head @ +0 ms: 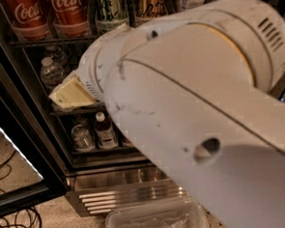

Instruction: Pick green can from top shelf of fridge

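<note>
The green can [111,11], pale lime and white with dark script, stands on the top shelf [56,41] of the fridge [17,119]. Two red Coca-Cola cans [71,11] are on its left and a gold can [150,6] on its right. Only the cans' lower halves are in view. My big white arm [195,108] fills most of the camera view and covers the fridge's right side. At the arm's end, a cream wedge of my gripper [71,93] pokes out at middle-shelf height, below and left of the green can and apart from it.
A water bottle [50,70] stands on the middle rack beside the gripper. Small bottles [105,130] sit on the lower rack. Below are the steel louvred grille [123,194], a clear plastic tray [154,221] on the floor, the open door's frame [12,199] and loose cables [14,225].
</note>
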You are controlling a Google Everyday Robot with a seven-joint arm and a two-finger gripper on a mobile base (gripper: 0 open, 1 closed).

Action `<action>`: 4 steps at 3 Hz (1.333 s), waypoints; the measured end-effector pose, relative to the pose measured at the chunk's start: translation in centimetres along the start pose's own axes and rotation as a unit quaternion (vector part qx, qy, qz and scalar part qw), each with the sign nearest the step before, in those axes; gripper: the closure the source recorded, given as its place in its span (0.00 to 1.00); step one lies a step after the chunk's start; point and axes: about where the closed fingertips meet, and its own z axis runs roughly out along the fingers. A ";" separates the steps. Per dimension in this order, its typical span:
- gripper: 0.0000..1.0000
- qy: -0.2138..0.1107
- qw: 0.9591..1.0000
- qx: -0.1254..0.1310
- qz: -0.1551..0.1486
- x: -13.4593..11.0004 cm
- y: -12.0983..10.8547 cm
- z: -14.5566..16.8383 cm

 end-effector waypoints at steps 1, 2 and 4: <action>0.00 -0.015 0.999 0.047 0.018 0.7 -3.8 -0.2; 0.00 -0.018 0.996 0.075 0.037 1.7 -6.4 0.2; 0.00 -0.061 0.991 0.087 0.078 -1.6 -7.6 3.2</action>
